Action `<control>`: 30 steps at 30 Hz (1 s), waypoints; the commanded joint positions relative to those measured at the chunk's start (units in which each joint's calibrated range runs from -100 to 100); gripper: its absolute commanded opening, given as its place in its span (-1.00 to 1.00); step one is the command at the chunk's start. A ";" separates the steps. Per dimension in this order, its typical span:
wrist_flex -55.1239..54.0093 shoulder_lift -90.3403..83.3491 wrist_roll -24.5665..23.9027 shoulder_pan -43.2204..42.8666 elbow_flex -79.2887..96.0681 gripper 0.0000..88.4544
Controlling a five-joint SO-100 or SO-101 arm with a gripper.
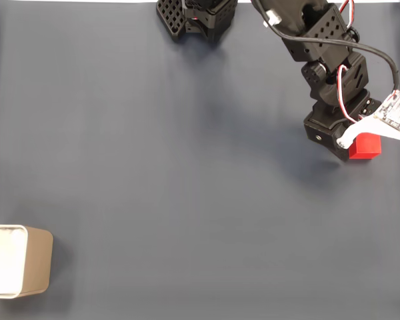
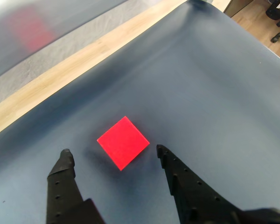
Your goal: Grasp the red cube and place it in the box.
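In the wrist view we see the black two-fingered tool [image 2: 114,154] nearest to us, its jaws spread wide and holding nothing. One dark finger [image 2: 63,182] rises from the lower left, the other from the lower right. Just beyond and between their tips lies the small, bright-red, matte cube [image 2: 123,142], turned so that a corner points toward us. It rests on the dark blue-grey bench [image 2: 214,93] and touches neither finger. Farther off, a pale wooden strip [image 2: 84,60] runs along the far edge of the bench covering.

In the fixed view we find the small beige, round-cornered box with a white interior [image 1: 17,261] at the near left edge of the bench [image 1: 173,167], partly cut off by the frame. The red cube [image 1: 367,147] sits far over on the right, well apart from the box. The black arm [image 1: 327,60] reaches down from the far side, its tool [image 1: 352,145] directly at the cube, and a white part with a small circuit board [image 1: 395,115] overlaps the cube's upper edge. Red, white and black wires [image 1: 347,20] loop along the arm. A second arm's black gripper shows at the far edge.
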 commanded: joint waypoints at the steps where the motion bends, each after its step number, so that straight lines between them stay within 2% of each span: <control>1: -1.10 -0.31 -0.24 0.37 -2.68 -0.07; 30: 2.67 1.34 -0.59 -3.11 -5.88 -0.09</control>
